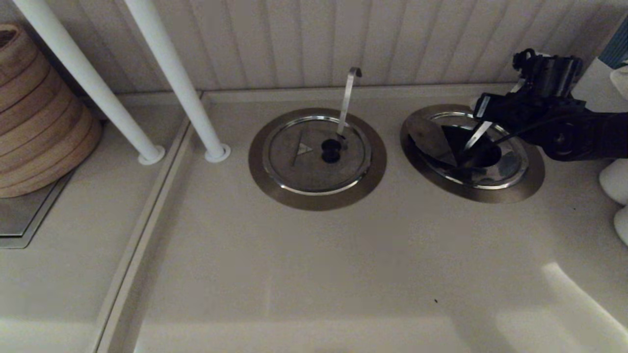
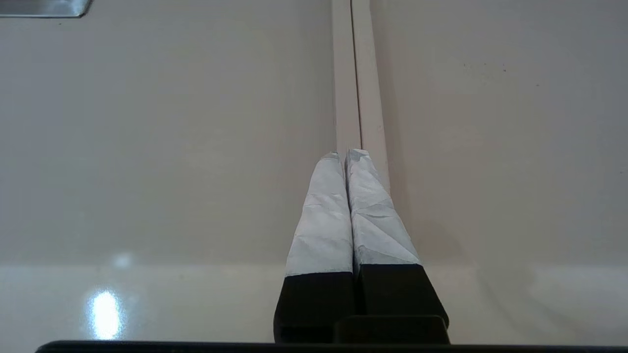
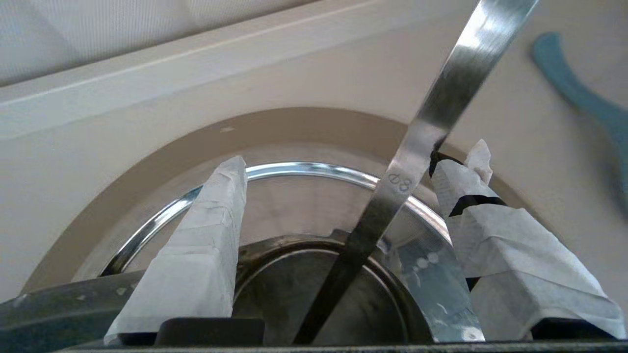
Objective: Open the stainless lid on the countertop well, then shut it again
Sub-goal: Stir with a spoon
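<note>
The countertop well (image 1: 532, 184) lies at the right, ringed in brushed steel. Its stainless lid (image 1: 431, 138) is folded: one half stands tilted up over the well's left side, beside a dark opening (image 1: 485, 158). The straight utensil handle (image 1: 477, 136) slants out of that opening. My right gripper (image 1: 490, 115) hovers over the well's far side. In the right wrist view this gripper (image 3: 355, 162) is open, and the handle (image 3: 422, 142) passes between its taped fingers (image 3: 216, 230), close to one of them. My left gripper (image 2: 348, 154) is shut and empty above a counter seam.
The twin well's closed lid (image 1: 304, 157) with its hook-tipped handle (image 1: 349, 98) sits mid-counter. Two white posts (image 1: 171, 73) rise at the back left, next to stacked wooden steamers (image 1: 34, 113). White ware (image 1: 615, 181) stands at the right edge, and the wall is close behind.
</note>
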Motion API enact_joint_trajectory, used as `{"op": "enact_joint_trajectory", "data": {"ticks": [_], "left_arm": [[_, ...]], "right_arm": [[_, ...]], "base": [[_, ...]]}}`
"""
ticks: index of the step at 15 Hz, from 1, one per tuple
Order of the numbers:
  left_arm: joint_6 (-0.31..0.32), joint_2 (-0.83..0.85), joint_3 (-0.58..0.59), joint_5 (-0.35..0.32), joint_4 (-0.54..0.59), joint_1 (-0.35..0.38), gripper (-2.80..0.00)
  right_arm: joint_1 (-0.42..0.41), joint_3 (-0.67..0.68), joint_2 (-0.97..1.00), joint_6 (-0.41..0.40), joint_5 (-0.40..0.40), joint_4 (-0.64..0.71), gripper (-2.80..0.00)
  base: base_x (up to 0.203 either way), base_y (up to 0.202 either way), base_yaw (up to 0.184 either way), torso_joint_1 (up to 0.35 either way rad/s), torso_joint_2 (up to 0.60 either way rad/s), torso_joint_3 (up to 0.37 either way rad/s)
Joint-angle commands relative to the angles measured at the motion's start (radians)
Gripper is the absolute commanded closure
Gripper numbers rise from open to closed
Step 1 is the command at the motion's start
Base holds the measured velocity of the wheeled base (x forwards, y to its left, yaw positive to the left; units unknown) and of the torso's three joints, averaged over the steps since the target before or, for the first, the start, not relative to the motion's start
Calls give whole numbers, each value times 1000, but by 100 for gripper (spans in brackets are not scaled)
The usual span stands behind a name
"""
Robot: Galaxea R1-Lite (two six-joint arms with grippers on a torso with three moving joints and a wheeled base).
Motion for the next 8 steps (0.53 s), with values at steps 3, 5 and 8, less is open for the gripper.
{"op": "enact_joint_trajectory", "data": {"ticks": [3,5,8], "left_arm": [[-1,1,0,-1,0,0,0],[0,1,0,0,0,0,0],[0,1,0,1,0,0,0]], "right_arm": [[5,47,-125,-29,-8,108,-280],[16,89,-201,-65,-5,179,-280],[64,171,-315,-125,1,223,-280]], "base": [[0,0,0,0,0,0],[0,0,0,0,0,0],[0,0,0,0,0,0]]}}
